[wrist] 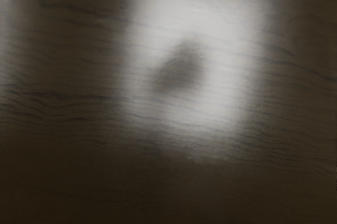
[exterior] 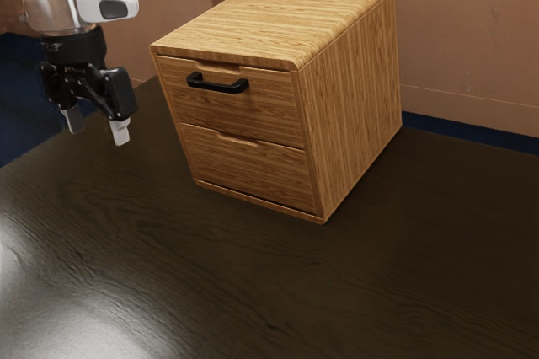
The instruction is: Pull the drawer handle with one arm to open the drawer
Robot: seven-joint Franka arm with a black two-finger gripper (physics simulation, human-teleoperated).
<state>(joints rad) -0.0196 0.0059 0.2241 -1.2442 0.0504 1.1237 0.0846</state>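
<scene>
My fingers point(exterior: 96, 127) hang apart above the bench point(exterior: 253, 292), at nine o'clock from the black handle point(exterior: 217, 84) of the shut top drawer point(exterior: 253, 110).

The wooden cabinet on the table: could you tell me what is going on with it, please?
A robot arm is set to open the cabinet's top drawer, which looks shut. Its claw hangs open above the dark table, to the exterior view's left of the black handle and apart from it.
</scene>
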